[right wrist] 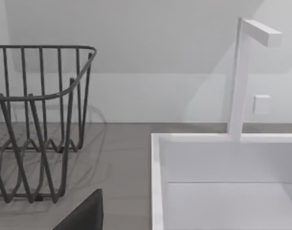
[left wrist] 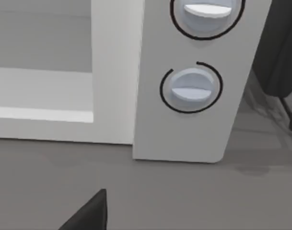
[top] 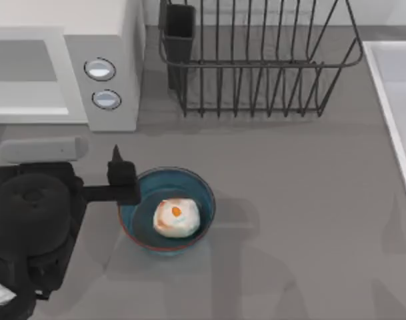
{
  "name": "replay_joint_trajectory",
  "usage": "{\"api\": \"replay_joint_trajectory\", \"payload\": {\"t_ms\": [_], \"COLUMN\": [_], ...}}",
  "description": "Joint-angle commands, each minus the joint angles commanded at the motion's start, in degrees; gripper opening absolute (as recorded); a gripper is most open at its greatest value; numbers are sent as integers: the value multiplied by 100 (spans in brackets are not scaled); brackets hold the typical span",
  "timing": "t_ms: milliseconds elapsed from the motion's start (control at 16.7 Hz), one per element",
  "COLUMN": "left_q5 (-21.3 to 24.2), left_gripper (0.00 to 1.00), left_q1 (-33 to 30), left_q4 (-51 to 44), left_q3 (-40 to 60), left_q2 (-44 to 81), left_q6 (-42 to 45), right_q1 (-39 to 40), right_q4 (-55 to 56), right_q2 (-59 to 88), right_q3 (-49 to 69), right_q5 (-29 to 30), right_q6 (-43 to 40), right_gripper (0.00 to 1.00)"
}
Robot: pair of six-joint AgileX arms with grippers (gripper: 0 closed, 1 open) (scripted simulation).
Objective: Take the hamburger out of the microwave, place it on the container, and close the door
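With the hamburger (top: pixel 177 217) sitting in the container (top: pixel 140 225) just beside my left gripper (top: pixel 123 175), whose jaws I can't tell released or clenched, I judge closing the door (top: pixel 43 150) of the microwave (top: pixel 109 40) comes next.

Dark wire dish rack (top: pixel 256 60) at the table's (top: pixel 289 200) back; white sink (right wrist: pixel 222 191) rightward
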Motion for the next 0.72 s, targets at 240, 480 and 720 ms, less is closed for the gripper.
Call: {"api": "replay_joint_trajectory", "payload": {"t_ms": [240,480,720], "left_q5": [939,1838,2537], "left_gripper": [100,100,100], "left_q1": [1090,2129,2931], "left_q4": [-1274,-2644,-3824], "left_q3": [-681,-1154,-1371], "left_q2": [-2598,-5072,-6880], "left_q6": [349,744,1096], "right_q1": [0,0,0], "right_q4": [0,0,0], "right_q2": [0,0,0], "right_q3": [0,0,0], "right_q5": [0,0,0], "right_q6": [0,0,0], "right_gripper": [100,100,100]}}
